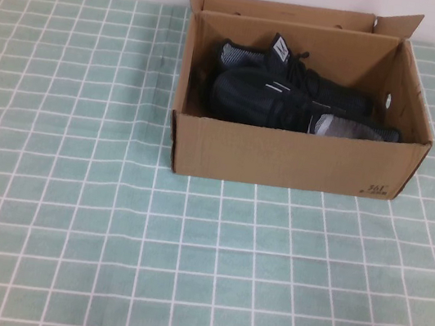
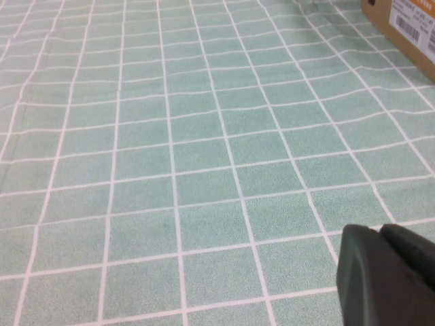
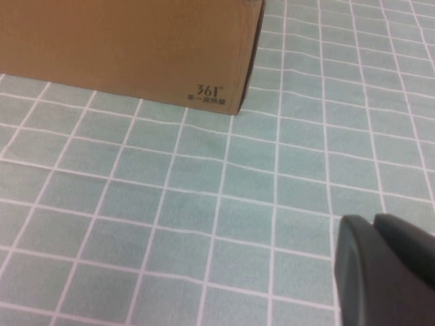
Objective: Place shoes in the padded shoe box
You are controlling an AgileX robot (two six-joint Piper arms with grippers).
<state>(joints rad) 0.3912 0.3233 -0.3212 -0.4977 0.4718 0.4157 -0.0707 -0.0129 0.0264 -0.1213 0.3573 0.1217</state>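
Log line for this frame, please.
shoes: both inside shoe box | box: open on checked cloth | left tool: over bare cloth | right tool: over bare cloth

No arm showed in the high view. Both arms were out of that picture.

The left gripper (image 2: 387,275) showed only in the left wrist view. Just a dark, rounded piece of it stuck into one corner of that picture. It hung above the table and touched nothing. It held nothing that could be seen. Too little of it showed to know how its fingers stood.

The right gripper (image 3: 384,268) showed only in the right wrist view. It was also a dark, rounded piece in one corner. It hung in the air too and touched nothing. Its fingers could not be made out either.
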